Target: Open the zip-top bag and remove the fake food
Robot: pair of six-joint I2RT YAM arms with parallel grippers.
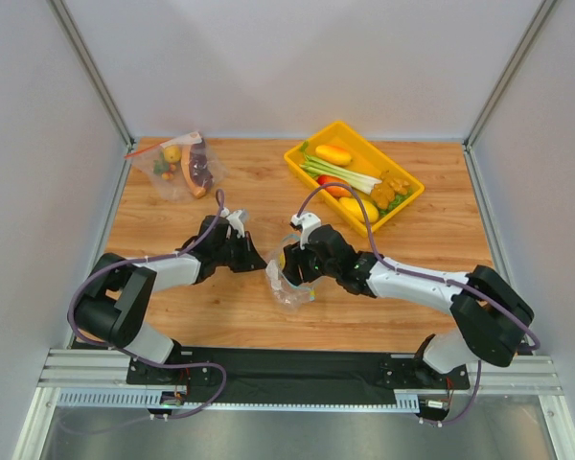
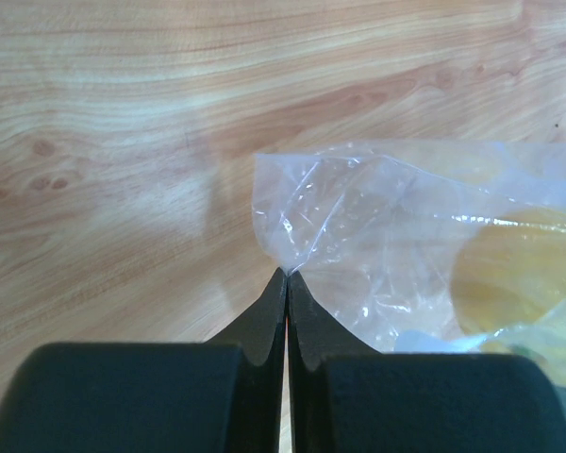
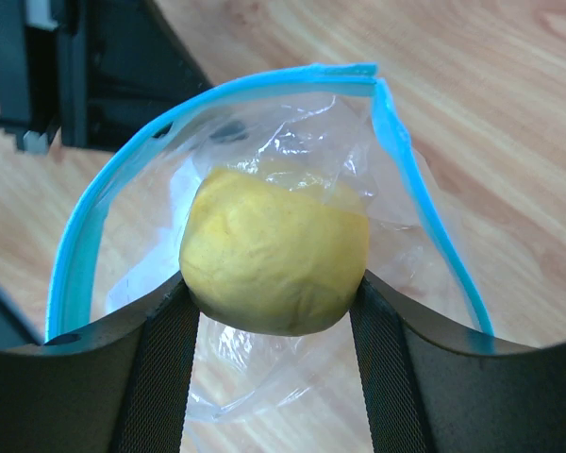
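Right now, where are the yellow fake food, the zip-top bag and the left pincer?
yellow fake food (image 3: 274,250): right wrist view, middle of its face.
zip-top bag (image 3: 264,83): right wrist view, blue zip strip.
left pincer (image 2: 286,278): left wrist view, between its closed tips.

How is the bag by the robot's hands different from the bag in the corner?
The blue-strip bag gapes open, pinched by the left gripper; the red-strip bag lies alone. The blue-strip bag holds a yellow ball; the red-strip bag holds a dark purple piece. Both are clear plastic.
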